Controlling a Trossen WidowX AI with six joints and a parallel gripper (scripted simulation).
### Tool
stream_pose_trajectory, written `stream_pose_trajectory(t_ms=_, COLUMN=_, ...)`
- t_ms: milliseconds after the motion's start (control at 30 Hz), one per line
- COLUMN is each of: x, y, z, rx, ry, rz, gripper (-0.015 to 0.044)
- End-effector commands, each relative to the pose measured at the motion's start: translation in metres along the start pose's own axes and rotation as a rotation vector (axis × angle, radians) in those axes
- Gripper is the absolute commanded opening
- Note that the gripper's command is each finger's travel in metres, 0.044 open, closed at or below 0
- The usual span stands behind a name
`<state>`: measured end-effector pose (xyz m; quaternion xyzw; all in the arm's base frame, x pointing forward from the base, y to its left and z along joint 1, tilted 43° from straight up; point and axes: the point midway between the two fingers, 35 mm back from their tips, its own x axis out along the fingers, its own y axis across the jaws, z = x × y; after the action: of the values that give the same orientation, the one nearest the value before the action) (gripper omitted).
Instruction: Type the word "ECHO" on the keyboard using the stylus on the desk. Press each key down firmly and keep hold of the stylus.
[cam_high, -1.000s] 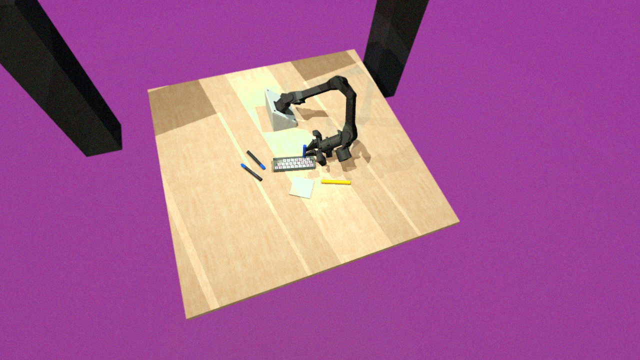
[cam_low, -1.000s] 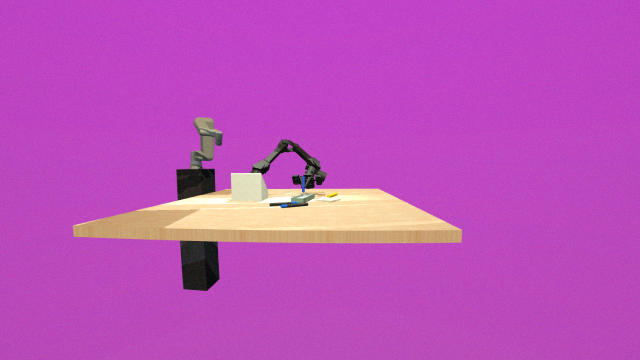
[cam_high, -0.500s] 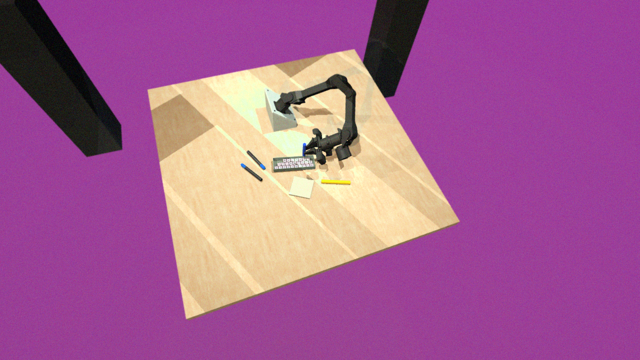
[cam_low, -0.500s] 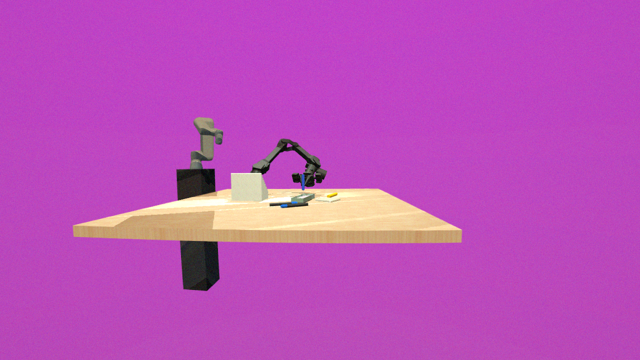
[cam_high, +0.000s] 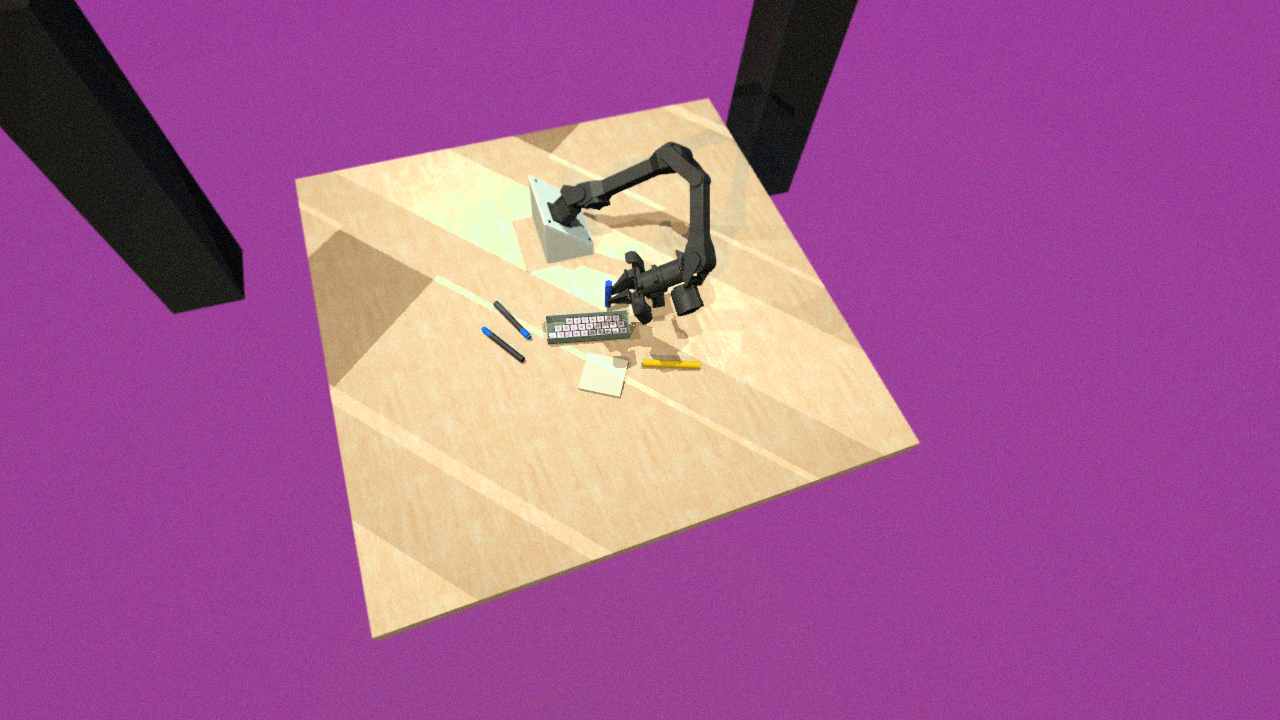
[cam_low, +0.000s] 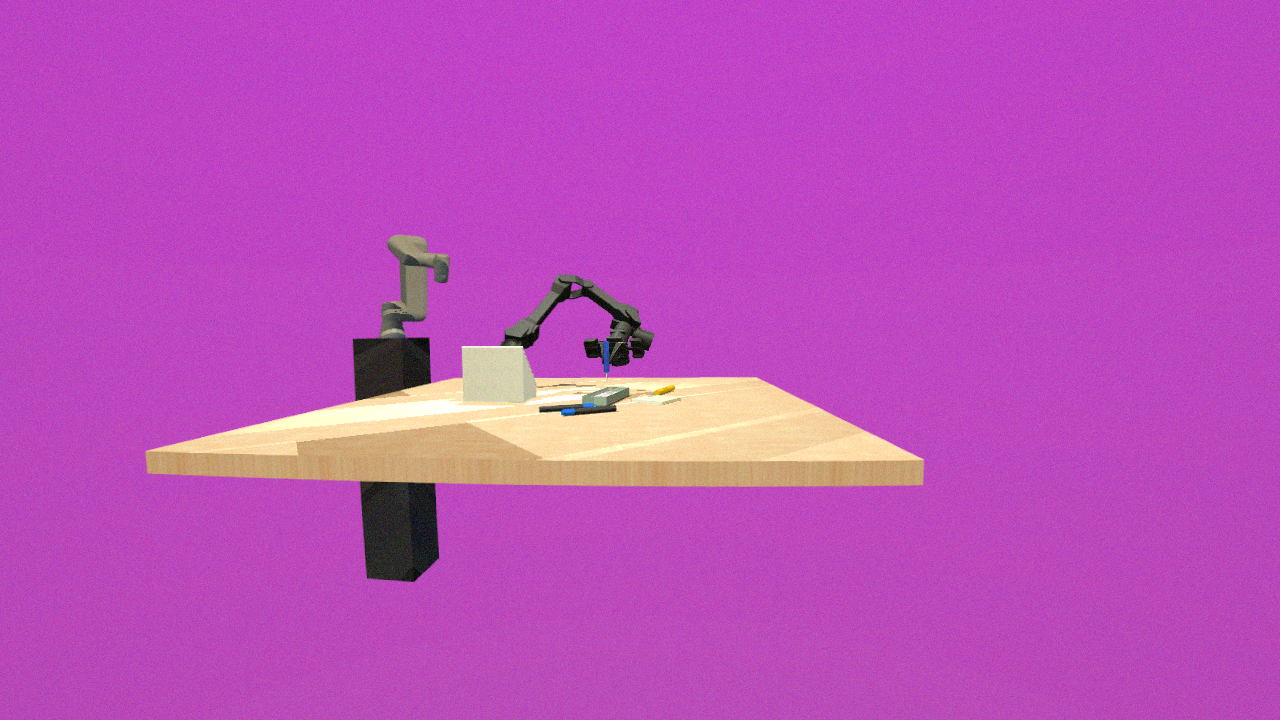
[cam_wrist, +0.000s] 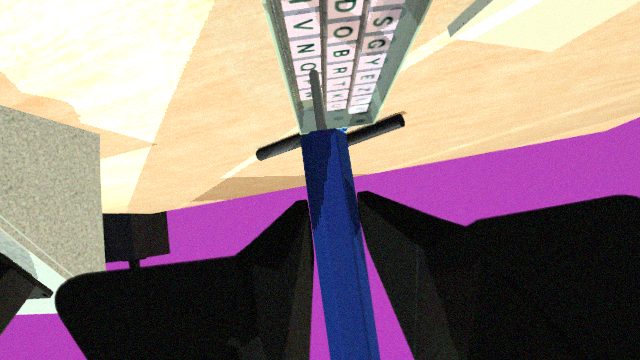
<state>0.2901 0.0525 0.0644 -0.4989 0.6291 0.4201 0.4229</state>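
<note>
Gripper (cam_high: 612, 293) (cam_low: 605, 343) (cam_wrist: 333, 207), closed on the upright blue stylus (cam_high: 608, 292) (cam_low: 605, 356) (cam_wrist: 336, 240), its tip raised over the keyboard (cam_high: 588, 340) (cam_low: 591, 400) (cam_wrist: 395, 85). The keyboard lies well in from every bench edge; 2 pens (cam_high: 512, 319) (cam_low: 563, 408) (cam_wrist: 375, 130) (cam_high: 503, 344) (cam_low: 599, 410) lie nearer the bench's left edge in the top view. The step seems to be travel between keys of "ECHO"; which of the 4 letters are typed, I cannot tell. Next: centre the tip over 1 key, then press straight down, grip firm.
</note>
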Motion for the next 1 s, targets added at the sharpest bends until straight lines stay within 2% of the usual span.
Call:
stream_pose_trajectory(t_ms=0, x=0.007, y=-0.005, z=-0.004, rx=-0.005, ry=0.002, rz=0.000, gripper=0.0000)
stream_pose_trajectory(t_ms=233, x=0.022, y=-0.019, z=-0.017, rx=-0.012, ry=0.005, rz=-0.003, gripper=0.0000)
stream_pose_trajectory(t_ms=600, x=0.032, y=-0.018, z=0.001, rx=-0.012, ry=0.004, rz=-0.003, gripper=0.0000)
stream_pose_trajectory(t_ms=700, x=0.034, y=-0.019, z=0.002, rx=-0.012, ry=0.004, rz=-0.003, gripper=0.0079)
stream_pose_trajectory(t_ms=967, x=0.036, y=-0.019, z=0.005, rx=-0.012, ry=0.004, rz=-0.003, gripper=0.0081)
